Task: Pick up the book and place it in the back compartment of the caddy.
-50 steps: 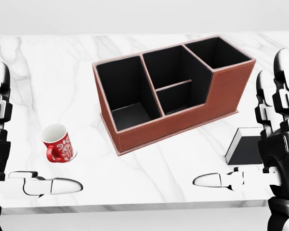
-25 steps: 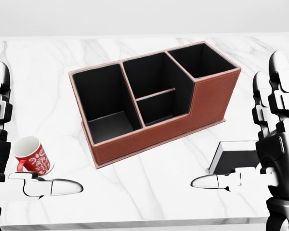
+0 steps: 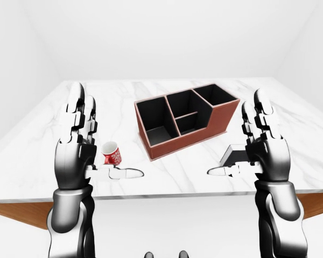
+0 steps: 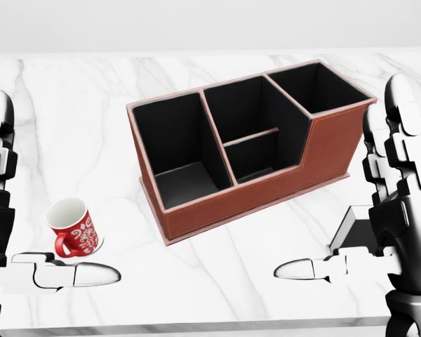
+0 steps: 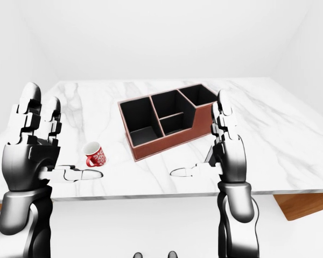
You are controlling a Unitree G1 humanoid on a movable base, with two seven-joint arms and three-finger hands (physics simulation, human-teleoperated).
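Still at the approach step, by the look of it; nothing grasped yet. Right robot hand (image 3: pixel 264 145) raised over the near edge of the bench (image 3: pixel 43 150), fingers upright and spread, thumb (image 4: pixel 305 268) stretched flat toward the left, holding nothing. Left robot hand (image 3: pixel 78 142) posed the same way, open and empty. Book (image 4: pixel 356 232) standing upright on the bench just behind the right robot hand, apart from the fingers as far as could be judged. Caddy (image 4: pixel 245 151) up and to the left of that hand, on the bench between the two hands, all compartments empty. Red mug (image 4: pixel 71 228) just beyond the left robot hand's thumb, not part of the job.

Next move, probably: right robot hand lowered and brought round the book's edge, fingers closed, then lifted and carried over to the caddy's farthest compartment.

Part of the book hidden behind the right palm and wrist; pale edges and much of the dark cover visible in the left eye view. Thickness and far end impossible to make out.
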